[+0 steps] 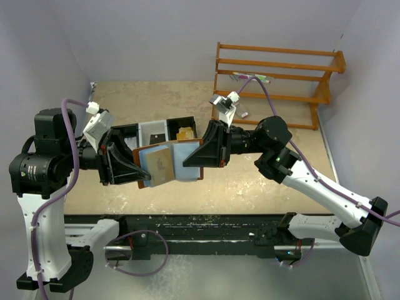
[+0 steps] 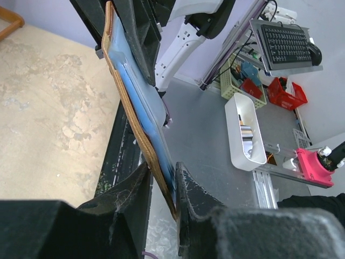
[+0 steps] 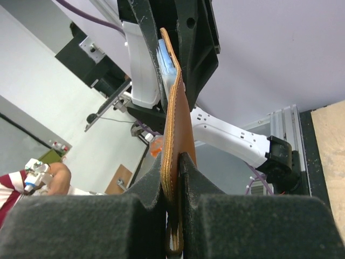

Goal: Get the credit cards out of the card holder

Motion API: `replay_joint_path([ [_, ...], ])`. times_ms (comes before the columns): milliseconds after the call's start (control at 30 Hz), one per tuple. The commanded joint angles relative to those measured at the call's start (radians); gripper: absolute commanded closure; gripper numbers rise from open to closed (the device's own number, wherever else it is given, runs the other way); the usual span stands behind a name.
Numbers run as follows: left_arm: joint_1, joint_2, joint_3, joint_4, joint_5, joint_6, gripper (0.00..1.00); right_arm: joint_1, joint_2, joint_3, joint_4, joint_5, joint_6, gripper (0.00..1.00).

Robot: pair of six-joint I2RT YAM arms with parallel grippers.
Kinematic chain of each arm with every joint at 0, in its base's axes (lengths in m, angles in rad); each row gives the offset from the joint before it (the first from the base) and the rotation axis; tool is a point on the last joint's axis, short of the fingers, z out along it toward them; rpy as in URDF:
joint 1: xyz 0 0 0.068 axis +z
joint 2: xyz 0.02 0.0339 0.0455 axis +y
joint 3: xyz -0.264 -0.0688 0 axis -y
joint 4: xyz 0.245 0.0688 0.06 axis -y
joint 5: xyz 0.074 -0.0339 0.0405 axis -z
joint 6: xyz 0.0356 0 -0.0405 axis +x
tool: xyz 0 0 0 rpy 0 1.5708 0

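The brown card holder (image 1: 187, 174) hangs open above the table between my two grippers, its light blue lining (image 1: 182, 153) facing up. A pale tan credit card (image 1: 161, 164) lies tilted on its left half. My left gripper (image 1: 136, 167) pinches the holder's left edge. In the left wrist view the left gripper (image 2: 161, 174) has the leather edge (image 2: 129, 110) and a light blue layer (image 2: 144, 102) between its fingertips; I cannot tell whether that layer is lining or card. My right gripper (image 1: 199, 156) is shut on the right edge. The right wrist view shows the right gripper (image 3: 179, 160) clamping the leather (image 3: 179, 121).
A black-and-white tray (image 1: 153, 129) with orange-yellow pieces (image 1: 184, 133) sits on the table just behind the holder. An orange wooden rack (image 1: 275, 81) stands at the back right. Beyond the table's near edge are a white bin (image 2: 245, 129) and a keyboard (image 2: 283, 43).
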Motion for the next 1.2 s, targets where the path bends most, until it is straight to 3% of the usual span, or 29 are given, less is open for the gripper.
replay_joint_path([
  [0, -0.009, -0.002, 0.030, -0.006, 0.043, 0.044, 0.73, -0.005, -0.016, 0.010, 0.091, -0.030, 0.007, 1.00],
  [867, -0.018, -0.019, 0.029, -0.030, 0.071, 0.078, 0.71, -0.005, 0.024, 0.038, 0.056, -0.038, -0.024, 1.00],
  [1167, -0.020, -0.024, 0.021, -0.027, 0.045, 0.082, 0.72, -0.005, 0.032, 0.031, 0.119, -0.027, -0.014, 1.00],
])
